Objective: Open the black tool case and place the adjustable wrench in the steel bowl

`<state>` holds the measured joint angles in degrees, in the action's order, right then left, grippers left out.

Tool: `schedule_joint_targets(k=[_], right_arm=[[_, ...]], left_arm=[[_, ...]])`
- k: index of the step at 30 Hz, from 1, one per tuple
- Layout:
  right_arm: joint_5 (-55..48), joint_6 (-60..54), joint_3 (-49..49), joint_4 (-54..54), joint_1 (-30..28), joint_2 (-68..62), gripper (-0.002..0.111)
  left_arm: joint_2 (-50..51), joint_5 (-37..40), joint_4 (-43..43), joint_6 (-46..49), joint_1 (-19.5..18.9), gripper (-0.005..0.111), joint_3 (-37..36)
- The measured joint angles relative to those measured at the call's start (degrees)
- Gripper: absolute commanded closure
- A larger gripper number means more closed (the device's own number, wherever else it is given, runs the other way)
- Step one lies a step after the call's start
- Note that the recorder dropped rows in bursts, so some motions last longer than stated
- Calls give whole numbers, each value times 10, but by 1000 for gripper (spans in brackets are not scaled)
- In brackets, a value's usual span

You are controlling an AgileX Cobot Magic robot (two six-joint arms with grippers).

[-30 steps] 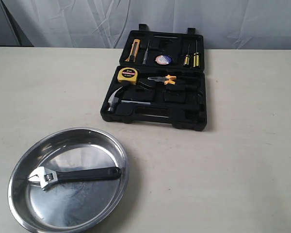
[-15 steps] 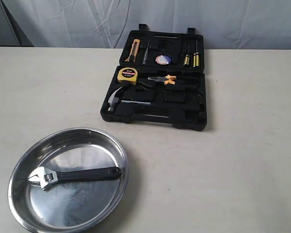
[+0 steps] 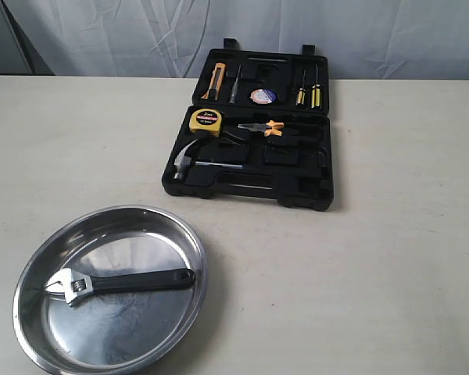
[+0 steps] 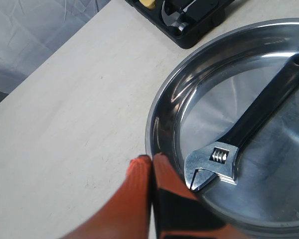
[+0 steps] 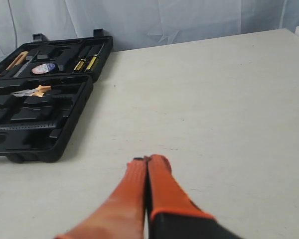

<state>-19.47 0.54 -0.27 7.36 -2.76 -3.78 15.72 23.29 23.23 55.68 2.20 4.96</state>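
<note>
Plainly, both the left end effector (image 4: 150,160) and right end effector (image 5: 147,160) are pressed together, empty.

A pale table (image 3: 375,258) is seen before a white cloth backdrop (image 3: 141,35). Toward 12 o'clock, the black tool case (image 3: 250,191) is laid open, its lid tilted back against the cloth. In the lid, two yellow-handled screwdrivers (image 3: 308,92) are held upright at 1 o'clock. In the base, a yellow tape measure (image 3: 206,120) is set at 10 o'clock, orange-handled pliers (image 3: 266,127) just beside it, and a claw hammer (image 3: 189,162) at 8 o'clock. Well apart, at 7 o'clock of the scene, the steel bowl (image 3: 125,332) is placed. The adjustable wrench (image 3: 121,283) is laid flat inside it, head toward 9 o'clock, black handle toward 3 o'clock.
</note>
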Motion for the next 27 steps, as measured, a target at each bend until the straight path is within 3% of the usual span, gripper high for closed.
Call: schedule_joint_targets(k=[24, 27], right_arm=[[4, 1, 0, 2, 0, 0, 109], [4, 1, 0, 3, 0, 0, 109]], left_arm=[[0, 1, -1, 0, 0, 107, 0], [-1, 1, -36, -1, 0, 107, 0]])
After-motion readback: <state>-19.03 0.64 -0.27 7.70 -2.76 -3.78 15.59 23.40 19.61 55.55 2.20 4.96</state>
